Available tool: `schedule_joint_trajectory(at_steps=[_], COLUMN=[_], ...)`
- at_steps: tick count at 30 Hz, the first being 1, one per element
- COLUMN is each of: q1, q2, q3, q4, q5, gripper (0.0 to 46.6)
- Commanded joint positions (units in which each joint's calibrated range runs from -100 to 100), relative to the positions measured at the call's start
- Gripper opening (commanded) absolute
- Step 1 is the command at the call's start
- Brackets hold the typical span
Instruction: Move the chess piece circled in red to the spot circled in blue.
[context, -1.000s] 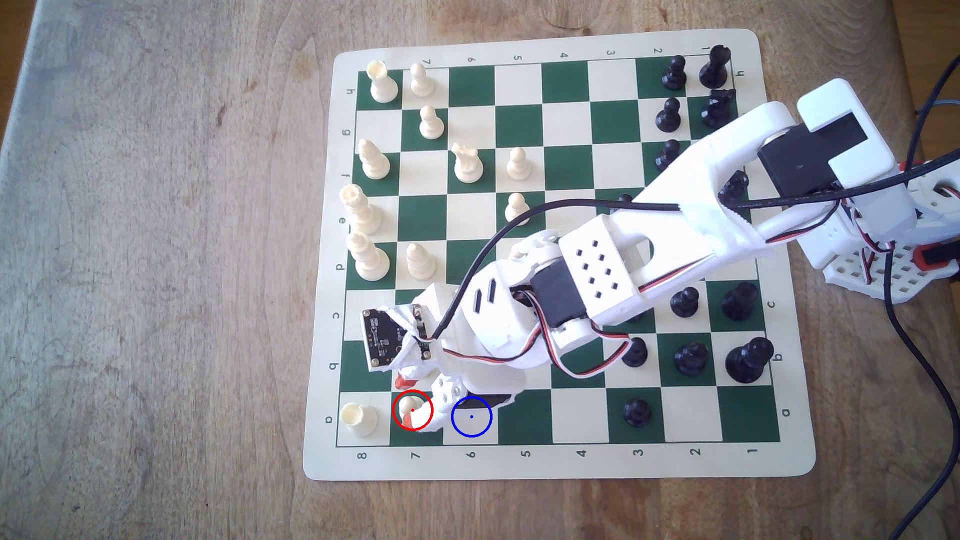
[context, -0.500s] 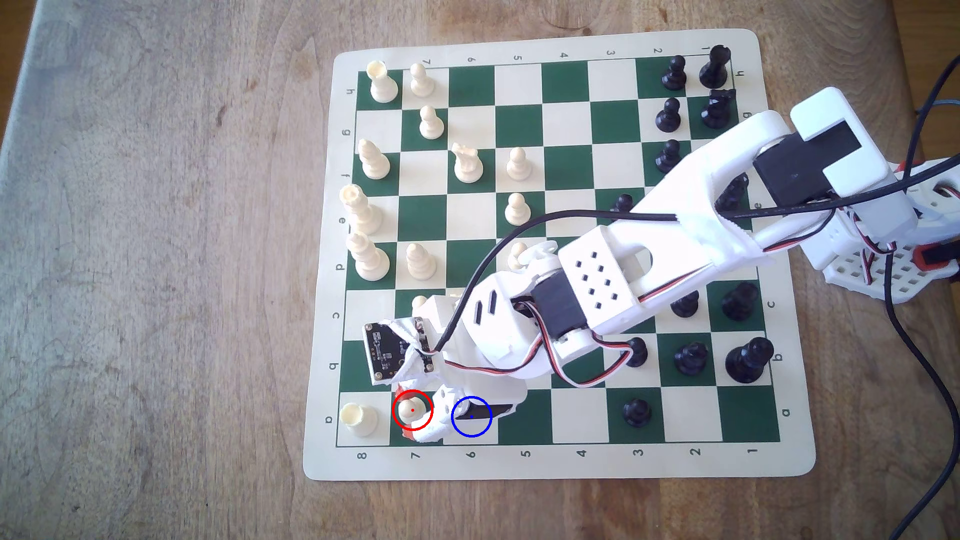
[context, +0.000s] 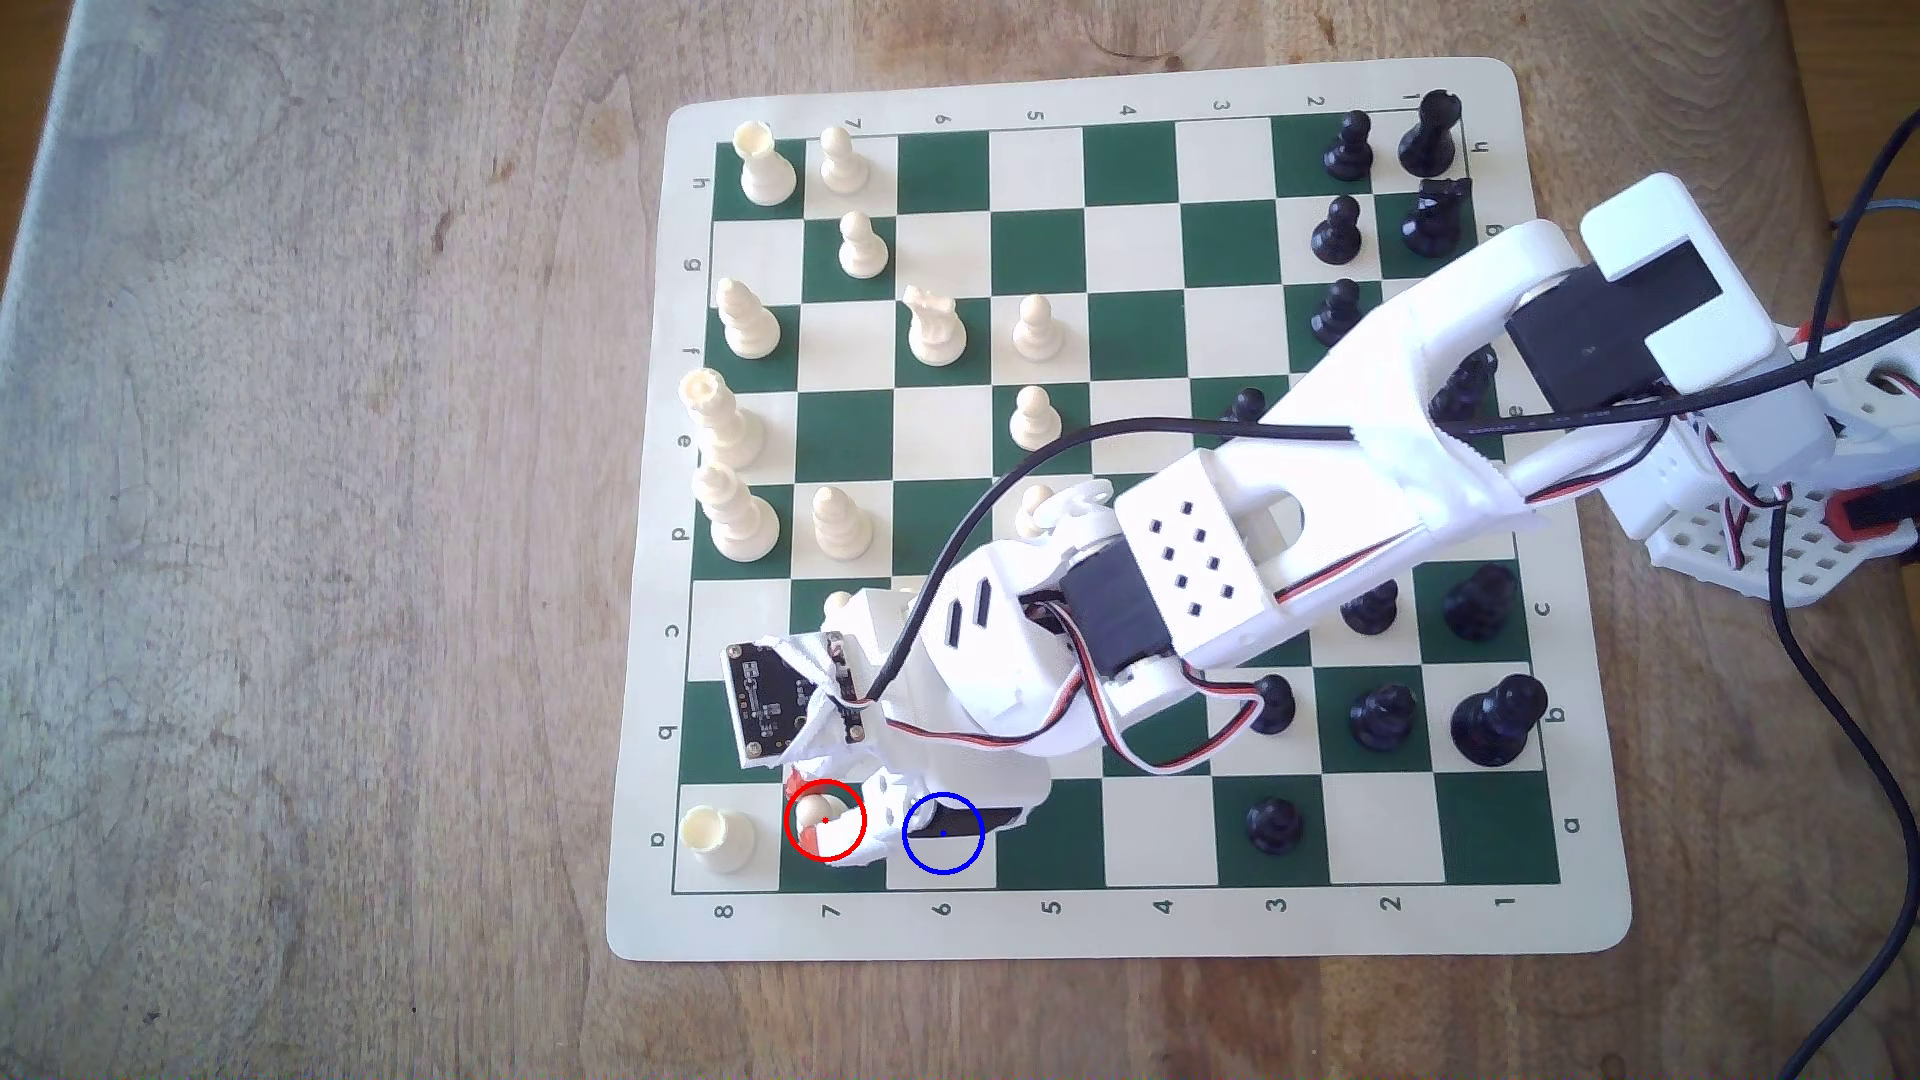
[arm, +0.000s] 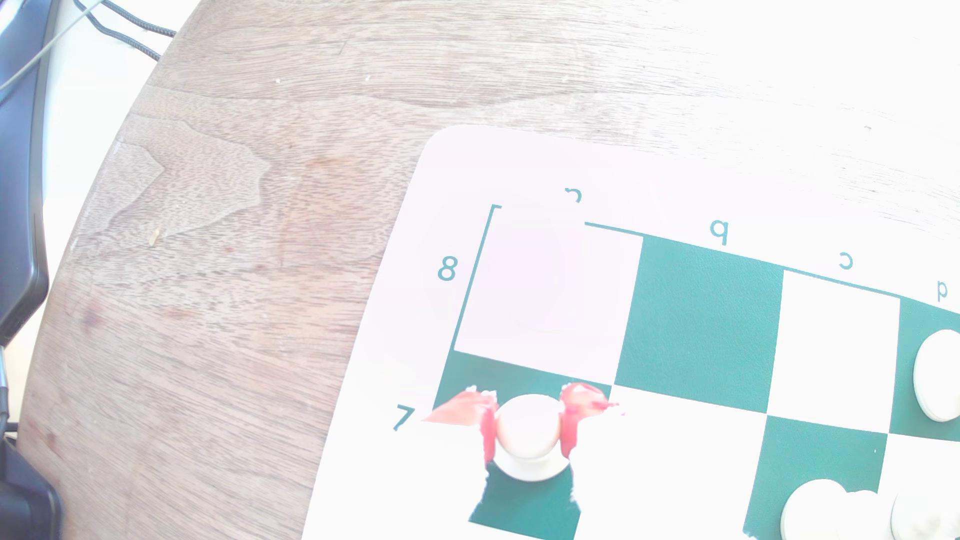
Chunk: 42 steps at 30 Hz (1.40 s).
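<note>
One pawn pinched — claw has closed.
Red fingertips press its head; blue-ringed square next door, lift pending.

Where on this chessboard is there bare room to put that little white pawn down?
The blue-ringed square beside the pawn holds no piece, though the gripper overhangs it. Farther along that bottom row, squares stay bare until a black pawn. The board's middle top is open too. It is crowded along the exterior view's left, by the cream rook, and among the black pieces on its right.
</note>
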Motion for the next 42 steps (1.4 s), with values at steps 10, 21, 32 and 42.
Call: schedule_joint_trajectory(at_steps=[10,21,32,42], q1=[1.2,-2.1,-3.1,-3.9], q2=[-13.6,-25.2,-20.6,-15.9], q3=[-3.0,17.8,21.1,20.1], q4=[4.0,-1.5,-5.9,-6.4], q5=[-1.4,-1.4,-1.6,-1.4], gripper=[0.3,0.3,0.3,0.3])
